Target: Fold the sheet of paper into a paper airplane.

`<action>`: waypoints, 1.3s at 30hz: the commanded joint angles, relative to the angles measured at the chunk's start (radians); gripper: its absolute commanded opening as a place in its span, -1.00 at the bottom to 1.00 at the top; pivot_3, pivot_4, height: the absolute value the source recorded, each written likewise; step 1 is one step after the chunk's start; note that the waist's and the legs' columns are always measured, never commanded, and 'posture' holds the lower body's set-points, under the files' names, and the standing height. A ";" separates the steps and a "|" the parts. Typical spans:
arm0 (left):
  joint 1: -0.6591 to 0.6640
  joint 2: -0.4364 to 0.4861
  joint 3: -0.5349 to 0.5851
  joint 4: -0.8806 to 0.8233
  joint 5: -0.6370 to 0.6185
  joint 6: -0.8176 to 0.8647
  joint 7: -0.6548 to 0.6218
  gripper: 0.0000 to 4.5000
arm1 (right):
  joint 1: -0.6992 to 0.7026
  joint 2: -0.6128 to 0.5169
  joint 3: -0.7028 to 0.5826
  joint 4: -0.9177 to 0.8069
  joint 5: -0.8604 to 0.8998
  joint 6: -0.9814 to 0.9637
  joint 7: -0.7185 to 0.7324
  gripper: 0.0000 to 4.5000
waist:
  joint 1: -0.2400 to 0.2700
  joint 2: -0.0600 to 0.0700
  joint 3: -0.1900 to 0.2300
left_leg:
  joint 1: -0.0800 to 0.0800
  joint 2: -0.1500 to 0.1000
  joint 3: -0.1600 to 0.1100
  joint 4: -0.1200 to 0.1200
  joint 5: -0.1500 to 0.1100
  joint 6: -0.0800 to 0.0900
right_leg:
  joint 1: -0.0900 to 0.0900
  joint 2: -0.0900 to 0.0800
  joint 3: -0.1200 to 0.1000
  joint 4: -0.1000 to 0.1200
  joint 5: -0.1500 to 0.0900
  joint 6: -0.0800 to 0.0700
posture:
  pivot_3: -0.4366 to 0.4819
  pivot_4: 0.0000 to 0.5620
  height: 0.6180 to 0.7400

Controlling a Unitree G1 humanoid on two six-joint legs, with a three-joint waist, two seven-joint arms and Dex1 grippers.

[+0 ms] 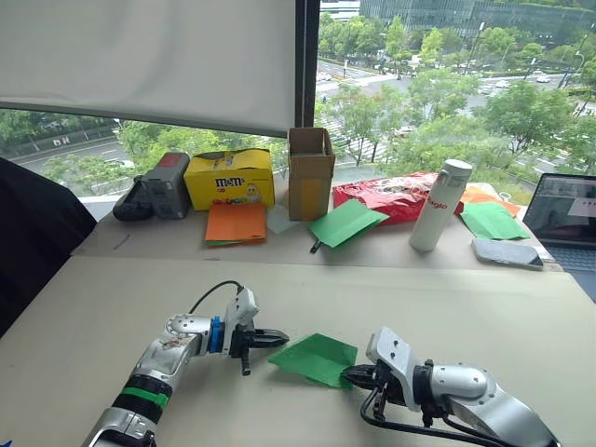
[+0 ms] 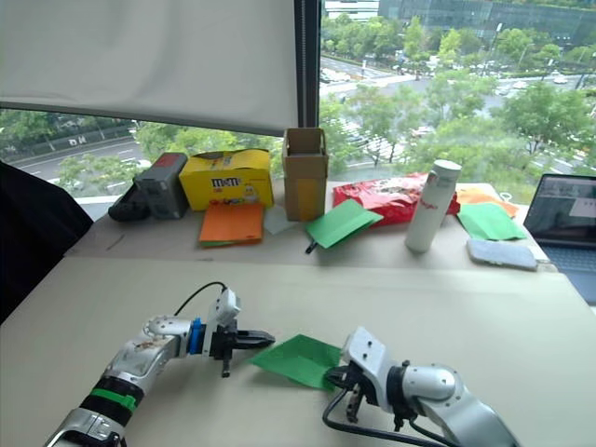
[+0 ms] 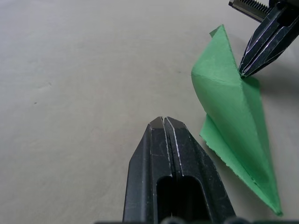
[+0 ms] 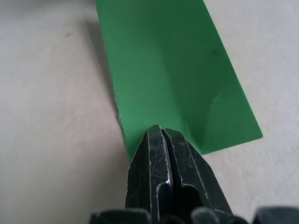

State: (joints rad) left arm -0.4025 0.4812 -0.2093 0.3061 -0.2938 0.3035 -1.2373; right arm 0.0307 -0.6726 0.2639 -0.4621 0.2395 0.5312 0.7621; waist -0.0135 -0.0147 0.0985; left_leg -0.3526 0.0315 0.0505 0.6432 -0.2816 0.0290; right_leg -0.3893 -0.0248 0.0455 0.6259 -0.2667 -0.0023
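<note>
Right gripper (image 1: pixel 351 376) has its two black fingers pinched tight on the near right edge of the sheet of paper (image 1: pixel 315 358). In the right wrist view you can see the fingertips (image 4: pixel 161 140) clamped together right at a crease, with the green paper fanning out away from them and lifting a bit where it's pinched.

Left gripper (image 1: pixel 277 341) is clenched too, fingers pressed flat against each other with nothing between them. Its tip sits just beside the left corner of the sheet, close but I can't tell if it actually touches. From the left wrist view the paper looks folded over into a pointed wedge-ish shape, one edge raised off the surface, and the other gripper's tips are biting its far side.

The green sheet itself lies on the near beige table (image 1: pixel 112 307), right between the two grippers, roughly centre of the tabletop.

Further back, along the window, there's a whole pile of stuff: orange paper sheets (image 1: pixel 236 223), a yellow M&M's box (image 1: pixel 229 179), a tall cardboard box (image 1: pixel 310 173), another green sheet (image 1: pixel 346 223) leaning near it, a red snack bag (image 1: pixel 391 196), a white bottle (image 1: pixel 440 205), more green paper (image 1: pixel 494 222) on the right, a phone (image 1: pixel 507 252) and a laptop (image 1: pixel 563 216) at the far right edge.
</note>
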 commanded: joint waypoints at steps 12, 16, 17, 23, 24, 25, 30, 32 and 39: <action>-0.057 0.010 -0.050 -0.092 -0.024 0.069 -0.152 -0.98 | 0.065 0.030 0.039 0.056 -0.072 -0.083 -0.038 -1.00 | -0.003 -0.001 -0.001 | 0.000 0.001 0.001 0.000 0.000 0.000 | 0.002 0.002 0.001 0.001 0.000 0.000 | -0.05 -0.47 1.00; -0.056 0.002 -0.082 -0.104 -0.024 0.088 -0.188 -0.98 | 0.068 0.040 0.039 0.041 -0.073 -0.075 -0.054 -1.00 | -0.004 -0.001 -0.001 | 0.000 0.001 0.001 0.000 0.000 0.000 | 0.002 0.002 0.001 0.001 0.000 0.000 | -0.05 -0.47 1.00; -0.056 0.000 -0.089 -0.102 -0.021 0.087 -0.196 -0.98 | 0.069 0.041 0.039 0.037 -0.073 -0.073 -0.057 -1.00 | -0.004 -0.001 -0.001 | 0.000 0.001 0.001 0.000 0.000 0.000 | 0.002 0.002 0.001 0.001 0.000 0.000 | -0.05 -0.47 1.00; -0.068 0.002 -0.121 -0.062 0.004 0.065 -0.221 -0.98 | 0.076 0.048 0.037 0.030 -0.079 -0.066 -0.067 -1.00 | -0.004 -0.001 -0.001 | 0.000 0.001 0.001 0.000 0.000 0.000 | 0.001 0.003 0.001 0.001 0.000 0.000 | -0.05 -0.47 1.00; -0.068 0.010 -0.126 -0.054 0.011 0.061 -0.227 -0.98 | 0.075 0.048 0.038 0.031 -0.082 -0.067 -0.068 -1.00 | -0.004 -0.001 0.000 | 0.000 0.001 0.001 0.000 0.000 0.000 | 0.001 0.003 0.001 0.001 0.000 0.000 | -0.05 -0.47 1.00; -0.066 0.017 -0.130 -0.046 0.017 0.055 -0.233 -0.98 | 0.073 0.048 0.040 0.033 -0.083 -0.067 -0.069 -1.00 | -0.005 -0.001 0.000 | 0.000 0.001 0.001 0.000 0.000 0.000 | 0.001 0.003 0.001 0.001 0.000 0.000 | -0.05 -0.47 1.00; -0.049 0.050 -0.122 -0.026 0.038 0.025 -0.230 -0.98 | 0.053 0.050 0.054 0.050 -0.093 -0.068 -0.065 -1.00 | -0.006 -0.001 0.000 | 0.000 0.001 0.001 0.000 0.000 0.000 | 0.001 0.003 0.001 0.001 -0.001 0.001 | -0.05 -0.47 1.00; -0.048 0.063 -0.108 -0.014 0.047 0.005 -0.213 -0.98 | 0.045 0.049 0.061 0.056 -0.095 -0.068 -0.061 -1.00 | -0.006 -0.001 0.000 | 0.000 0.001 0.001 0.000 0.000 0.000 | 0.001 0.003 0.001 0.001 -0.001 0.001 | -0.05 -0.47 1.00; -0.064 0.109 -0.003 0.008 0.049 -0.061 -0.124 -0.98 | 0.001 0.034 0.090 0.091 -0.104 -0.046 -0.024 -1.00 | -0.008 -0.002 0.000 | 0.001 0.002 0.001 0.000 0.000 0.000 | 0.001 0.004 0.001 0.002 -0.001 0.001 | -0.05 -0.47 1.00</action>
State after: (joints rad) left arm -0.4519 0.5854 -0.2511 0.3285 -0.2379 0.2709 -1.3827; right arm 0.0312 -0.6318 0.3142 -0.4180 0.1694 0.4346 0.7280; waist -0.0217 -0.0171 0.0986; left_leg -0.3518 0.0342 0.0512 0.6431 -0.2816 0.0291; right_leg -0.3883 -0.0215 0.0468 0.6282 -0.2681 -0.0015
